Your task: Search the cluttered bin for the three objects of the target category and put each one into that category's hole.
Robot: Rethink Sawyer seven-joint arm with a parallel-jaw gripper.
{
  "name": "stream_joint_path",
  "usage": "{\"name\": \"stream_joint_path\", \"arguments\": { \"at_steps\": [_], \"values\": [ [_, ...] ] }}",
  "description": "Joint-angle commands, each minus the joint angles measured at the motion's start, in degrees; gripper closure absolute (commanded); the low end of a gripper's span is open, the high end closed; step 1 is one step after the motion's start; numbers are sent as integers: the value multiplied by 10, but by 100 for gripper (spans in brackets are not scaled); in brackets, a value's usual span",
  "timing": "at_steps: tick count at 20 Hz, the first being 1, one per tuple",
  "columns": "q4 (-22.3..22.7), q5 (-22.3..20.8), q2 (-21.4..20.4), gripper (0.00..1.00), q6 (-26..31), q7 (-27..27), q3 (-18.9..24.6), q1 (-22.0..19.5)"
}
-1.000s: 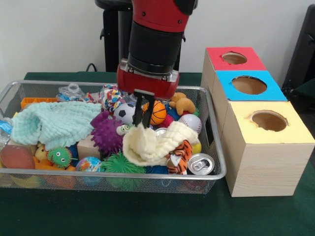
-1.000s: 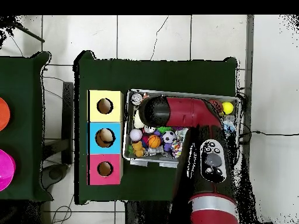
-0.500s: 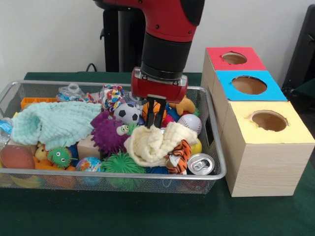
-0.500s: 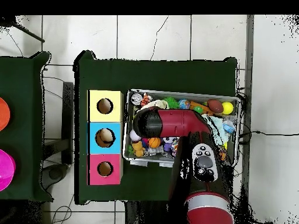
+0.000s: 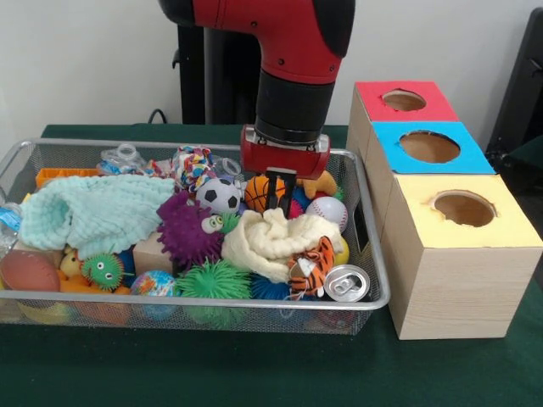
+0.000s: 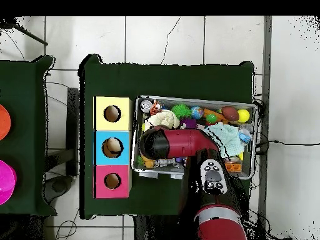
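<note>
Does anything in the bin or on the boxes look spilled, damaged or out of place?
Nothing looks spilled or broken. The wire bin is just a jumble: a cream cloth crumpled over toys, and a drink can standing upright near the corner.

No readable text, labels, brands or numbers appeared anywhere. The silver can (image 5: 346, 282), standing at the wire bin's (image 5: 373, 298) corner nearest the yellow box (image 5: 462, 254), possibly carried print, but none was legible.
</note>
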Motion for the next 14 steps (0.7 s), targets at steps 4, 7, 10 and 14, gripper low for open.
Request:
{"name": "stream_joint_path", "arguments": {
  "at_steps": [4,7,10,14],
  "values": [
    [51,-28,21,100,-13,13,44,-9],
    [47,-21,13,100,4,9,47,-10],
    [36,-8,0,100,38,4,49,-7],
    [5,12,-8,100,87,0,56,-3]
  ]
}}
